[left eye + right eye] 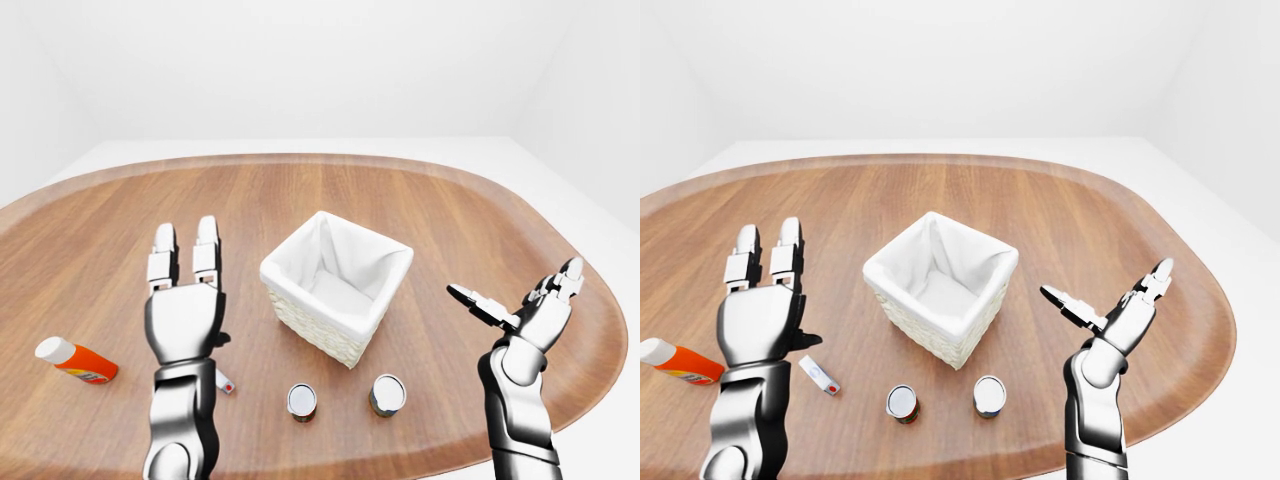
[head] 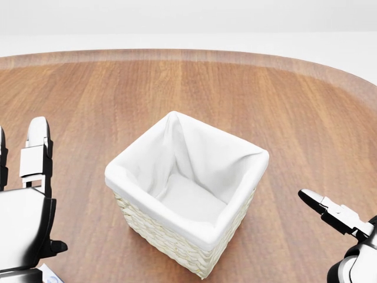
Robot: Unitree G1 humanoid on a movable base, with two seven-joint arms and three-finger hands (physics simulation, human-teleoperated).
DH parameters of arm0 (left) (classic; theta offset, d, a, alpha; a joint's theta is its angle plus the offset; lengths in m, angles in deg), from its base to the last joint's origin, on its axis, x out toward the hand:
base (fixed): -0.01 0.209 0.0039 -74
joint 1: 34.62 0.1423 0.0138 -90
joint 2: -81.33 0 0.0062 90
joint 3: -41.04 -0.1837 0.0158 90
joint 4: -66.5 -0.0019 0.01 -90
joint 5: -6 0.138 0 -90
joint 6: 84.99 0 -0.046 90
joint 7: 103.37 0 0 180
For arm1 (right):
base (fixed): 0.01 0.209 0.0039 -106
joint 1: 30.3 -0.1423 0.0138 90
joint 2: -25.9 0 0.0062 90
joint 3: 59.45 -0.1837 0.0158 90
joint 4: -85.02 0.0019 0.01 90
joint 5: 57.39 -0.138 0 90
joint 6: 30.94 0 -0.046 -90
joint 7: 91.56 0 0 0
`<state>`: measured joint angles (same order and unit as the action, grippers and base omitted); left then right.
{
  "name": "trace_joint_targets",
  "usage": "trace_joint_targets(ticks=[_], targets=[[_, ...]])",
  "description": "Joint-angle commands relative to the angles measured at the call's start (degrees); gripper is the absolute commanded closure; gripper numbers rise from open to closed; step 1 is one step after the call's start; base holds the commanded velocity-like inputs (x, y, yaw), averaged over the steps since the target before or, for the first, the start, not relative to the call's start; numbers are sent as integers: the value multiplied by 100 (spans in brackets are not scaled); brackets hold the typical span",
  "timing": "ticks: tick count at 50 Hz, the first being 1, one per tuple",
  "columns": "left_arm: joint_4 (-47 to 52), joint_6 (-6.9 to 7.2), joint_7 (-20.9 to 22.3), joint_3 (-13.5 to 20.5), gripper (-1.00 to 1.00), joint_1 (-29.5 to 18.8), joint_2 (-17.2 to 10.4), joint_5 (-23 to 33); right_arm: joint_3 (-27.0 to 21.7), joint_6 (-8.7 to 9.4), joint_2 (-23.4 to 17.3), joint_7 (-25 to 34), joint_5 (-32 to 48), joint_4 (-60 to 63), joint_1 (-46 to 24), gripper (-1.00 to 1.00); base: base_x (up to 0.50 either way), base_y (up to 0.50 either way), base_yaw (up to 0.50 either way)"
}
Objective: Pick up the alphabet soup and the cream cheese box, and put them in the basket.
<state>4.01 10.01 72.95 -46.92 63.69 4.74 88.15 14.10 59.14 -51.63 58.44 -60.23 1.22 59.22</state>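
The woven basket [image 1: 312, 325] with a white cloth liner stands mid-table, nothing inside it. Two small cans stand below it in the left-eye view: one with a dark red side [image 1: 301, 401], one paler [image 1: 388, 394]; I cannot tell which is the alphabet soup. A small flat white box with a red dot [image 1: 821, 375], likely the cream cheese box, lies just right of my left forearm. My left hand [image 1: 187, 262] is raised left of the basket, open, fingers upward. My right hand [image 1: 515, 287] hovers right of the basket, open and empty.
An orange bottle with a white cap [image 1: 76, 360] lies at the far left of the wooden table [image 1: 420, 200]. The table's rounded edge runs close below the cans and behind my right hand. The head view shows only the basket [image 2: 258, 155], both hands and a corner of the small flat white box.
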Motion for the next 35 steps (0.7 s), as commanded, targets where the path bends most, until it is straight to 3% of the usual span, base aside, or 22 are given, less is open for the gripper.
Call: trace_joint_targets(ticks=[1, 8, 18, 33, 35], targets=[[36, 0, 78, 36, -100, -27, 5, 10, -1, 0, -3, 0, 6, -7, -3, -100, 0, 0, 0], [36, 0, 78, 36, -100, -27, 5, 10, -1, 0, -4, 0, 5, -7, -3, -100, 0, 0, 0], [169, 0, -25, -12, -100, 703, 17, 15, -22, 37, 2, 0, -15, 46, -6, -100, 0, 0, 0], [178, 0, -15, 120, -100, 1322, 34, 182, 23, -8, 8, 0, 43, 18, 27, -100, 0, 0, 0], [190, -72, -12, 189, -100, 1423, 23, 180, 31, -16, 9, 0, 59, 0, 21, -100, 0, 0, 0]])
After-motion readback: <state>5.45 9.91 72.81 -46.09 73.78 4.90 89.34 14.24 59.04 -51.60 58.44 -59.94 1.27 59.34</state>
